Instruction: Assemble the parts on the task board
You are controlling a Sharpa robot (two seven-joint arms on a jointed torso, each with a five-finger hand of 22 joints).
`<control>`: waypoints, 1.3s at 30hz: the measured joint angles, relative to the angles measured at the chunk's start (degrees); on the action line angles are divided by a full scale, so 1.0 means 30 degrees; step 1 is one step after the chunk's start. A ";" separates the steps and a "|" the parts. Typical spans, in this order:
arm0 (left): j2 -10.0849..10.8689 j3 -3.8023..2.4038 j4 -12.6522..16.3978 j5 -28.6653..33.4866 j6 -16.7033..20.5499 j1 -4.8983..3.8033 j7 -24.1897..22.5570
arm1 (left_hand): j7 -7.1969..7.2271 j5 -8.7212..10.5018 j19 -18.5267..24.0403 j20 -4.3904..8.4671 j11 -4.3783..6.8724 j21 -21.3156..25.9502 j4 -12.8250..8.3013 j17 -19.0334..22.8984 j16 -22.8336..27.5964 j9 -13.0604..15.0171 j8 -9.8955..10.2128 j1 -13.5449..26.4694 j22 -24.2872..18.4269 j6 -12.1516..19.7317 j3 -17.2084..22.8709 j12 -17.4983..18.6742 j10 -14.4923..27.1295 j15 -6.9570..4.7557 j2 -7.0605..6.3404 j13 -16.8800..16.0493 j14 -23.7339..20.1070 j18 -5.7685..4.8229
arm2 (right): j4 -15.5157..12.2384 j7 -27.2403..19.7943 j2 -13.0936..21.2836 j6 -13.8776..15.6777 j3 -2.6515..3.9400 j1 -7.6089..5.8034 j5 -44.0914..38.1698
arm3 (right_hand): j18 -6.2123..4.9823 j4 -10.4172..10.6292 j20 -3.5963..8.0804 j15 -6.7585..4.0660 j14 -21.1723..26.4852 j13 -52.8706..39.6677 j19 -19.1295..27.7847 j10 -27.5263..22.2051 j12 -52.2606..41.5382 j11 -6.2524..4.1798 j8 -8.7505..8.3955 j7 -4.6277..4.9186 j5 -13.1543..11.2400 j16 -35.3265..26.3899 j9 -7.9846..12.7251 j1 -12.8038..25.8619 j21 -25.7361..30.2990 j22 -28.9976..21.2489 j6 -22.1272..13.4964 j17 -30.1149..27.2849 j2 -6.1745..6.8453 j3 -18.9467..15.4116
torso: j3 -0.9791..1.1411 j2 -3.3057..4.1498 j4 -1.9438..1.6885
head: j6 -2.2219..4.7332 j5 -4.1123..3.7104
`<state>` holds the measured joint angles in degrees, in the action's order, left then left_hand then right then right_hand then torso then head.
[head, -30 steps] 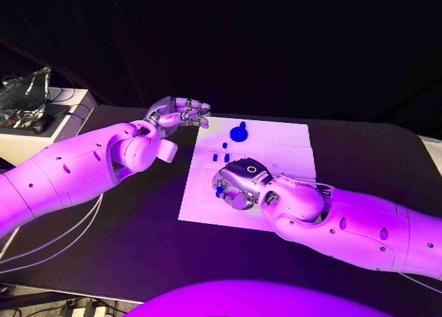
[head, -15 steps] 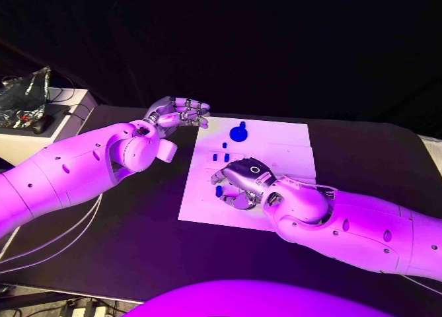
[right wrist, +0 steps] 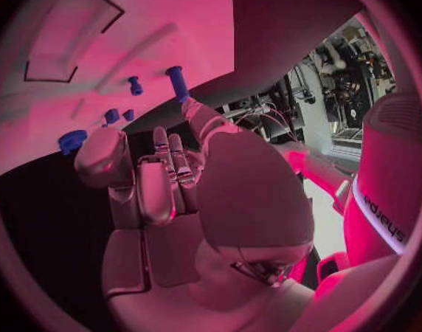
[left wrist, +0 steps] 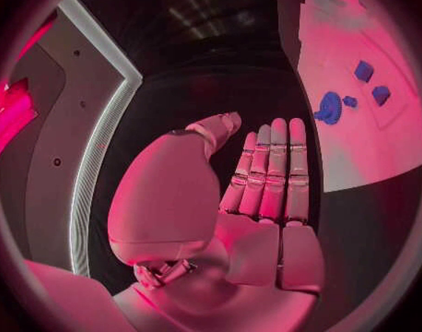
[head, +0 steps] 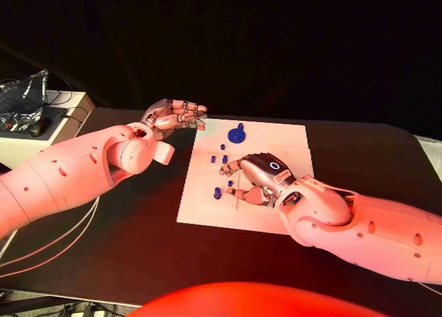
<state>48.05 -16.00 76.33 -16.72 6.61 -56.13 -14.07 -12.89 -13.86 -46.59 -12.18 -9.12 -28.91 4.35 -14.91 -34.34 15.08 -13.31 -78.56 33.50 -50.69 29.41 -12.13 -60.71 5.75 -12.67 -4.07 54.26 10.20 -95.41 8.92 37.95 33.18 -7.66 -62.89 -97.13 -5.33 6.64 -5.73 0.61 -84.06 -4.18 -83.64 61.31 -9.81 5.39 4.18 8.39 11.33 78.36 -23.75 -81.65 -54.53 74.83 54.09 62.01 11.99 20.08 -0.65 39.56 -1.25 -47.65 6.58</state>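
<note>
The white task board (head: 278, 142) lies in the middle of the black table. On it a blue gear (head: 238, 135) sits near the far edge, with small blue pieces (head: 219, 159) below it. A blue peg (head: 218, 193) stands near the board's left edge, and another small peg (head: 230, 183) stands beside it. My right hand (head: 257, 177) hovers over the board's middle with its fingers half bent and apart from the thumb, holding nothing. One fingertip (right wrist: 195, 112) is close to the blue peg (right wrist: 177, 83). My left hand (head: 175, 115) floats beside the board's far left corner, fingers straight (left wrist: 271, 170), empty.
The board (left wrist: 358, 140) with the gear (left wrist: 329, 108) lies just to the right of my left hand. A white box (head: 35, 135) with a foil bag (head: 19, 99) stands off the table's far left. Cables (head: 49, 238) hang by the left table edge.
My right hand has drawn back to the right, off the blue peg near the board's left edge, which now stands free. The left hand has stayed where it was.
</note>
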 measured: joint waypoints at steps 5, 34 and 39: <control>0.0070 0.0000 0.0007 0.0010 -0.0027 0.0014 0.0001 | 0.0000 0.0000 0.0000 0.0000 -0.0069 0.0000 0.0055 0.0001 0.0000 0.0000 0.0000 0.0000 0.0000 0.0000 -0.0056 0.0000 0.0070 0.0000 0.0000 0.0000 0.0000 -0.0001 | -0.0481 -0.0638 0.1916 0.0235 0.0225 -0.1062 0.3429 | 0.0002 0.0793 0.0027 -0.0110 0.0043 -0.0289 -0.0025 0.2479 -0.0602 -0.0095 0.0190 0.0392 0.1031 0.0480 0.0157 0.0477 -0.1153 0.0041 0.0471 0.0844 0.0466 0.1463 | -0.0005 -0.0040 0.0081 | 0.0161 -0.0262; 0.0633 -0.0001 0.0731 0.0275 -0.0076 0.0940 -0.0550 | 0.0444 0.0000 -0.0137 0.0000 0.0211 0.0388 0.0239 -0.0267 0.0173 0.0025 -0.0379 0.0000 -0.0257 -0.0304 -0.0239 -0.0280 -0.0210 0.0000 0.0000 -0.0060 0.0000 -0.0004 | -0.1342 0.8150 0.6459 -0.7597 -0.0135 -0.2648 1.2968 | 0.1061 0.3397 0.0992 -0.1165 0.0012 -2.3588 -0.0085 0.7506 -2.6547 -0.1596 0.4957 -0.1022 0.3491 0.3662 -0.4161 0.6422 -0.8933 0.0034 0.0454 0.4322 -0.0817 -0.3439 | -0.0049 -0.0749 0.0853 | -0.0103 -0.2089; 0.0637 -0.0004 0.0750 0.0314 -0.0068 0.0950 -0.0556 | 0.0444 0.0000 -0.0203 0.0066 0.0210 0.0460 0.0239 -0.0307 0.0172 0.0025 -0.0379 0.0000 -0.0305 -0.0304 -0.0239 -0.0280 -0.0210 0.0000 0.0000 -0.0059 0.0000 -0.0004 | -0.1067 0.9058 0.5716 -0.7855 -0.0268 -0.2589 1.2934 | 0.1061 0.3401 0.0991 -0.1164 0.0011 -2.3586 -0.0085 0.7505 -2.6546 -0.1596 0.5195 -0.1064 0.3585 0.3662 -0.4471 0.7081 -0.8982 0.0033 0.0409 0.4321 -0.0937 -0.4221 | -0.0137 -0.0795 0.0868 | -0.0165 -0.2042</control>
<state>49.96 -16.01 78.58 -15.78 6.41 -53.28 -15.74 -11.56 -13.86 -47.20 -11.98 -8.49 -27.53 5.06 -15.83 -33.82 15.15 -14.44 -78.56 32.58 -51.60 28.69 -12.97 -61.34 5.75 -12.67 -4.25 54.26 10.19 -98.61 36.09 55.10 9.61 -8.47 -70.65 -58.32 -2.15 16.84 -2.75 -2.88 -84.03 -74.94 -83.90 83.82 -89.44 0.60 19.77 5.20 22.09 89.35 -37.17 -60.41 -81.48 74.93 55.32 74.97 9.18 7.42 -1.06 37.18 1.36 -48.14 0.46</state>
